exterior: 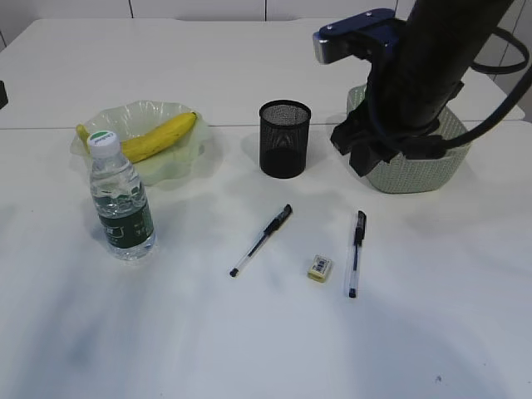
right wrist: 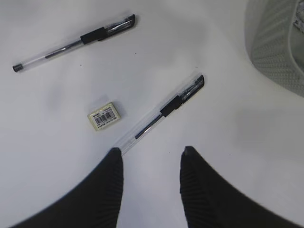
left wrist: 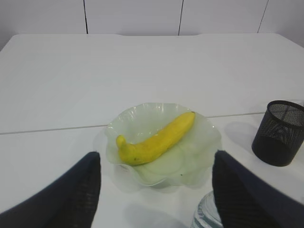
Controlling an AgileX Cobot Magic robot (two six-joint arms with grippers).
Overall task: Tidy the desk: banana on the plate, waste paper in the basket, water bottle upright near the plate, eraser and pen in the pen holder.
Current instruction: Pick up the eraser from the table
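With the banana (exterior: 158,137) already laid in the plate (exterior: 179,162) and the water bottle (exterior: 121,199) upright beside it, the empty right gripper (right wrist: 151,164) was held spread above the nearer pen (right wrist: 161,113), which was judged to need lowering and pinching next

White table surface (exterior: 249,349) fills most of the exterior view, matte and smooth, lit evenly from above, with soft grey shadows; a thin seam (exterior: 50,127) crosses the table from side to side, dividing near slab from far slab; beyond the table's far edge, a pale wall of panels (left wrist: 133,16), split by dark vertical joints (left wrist: 85,16); the far corners of the table are square.
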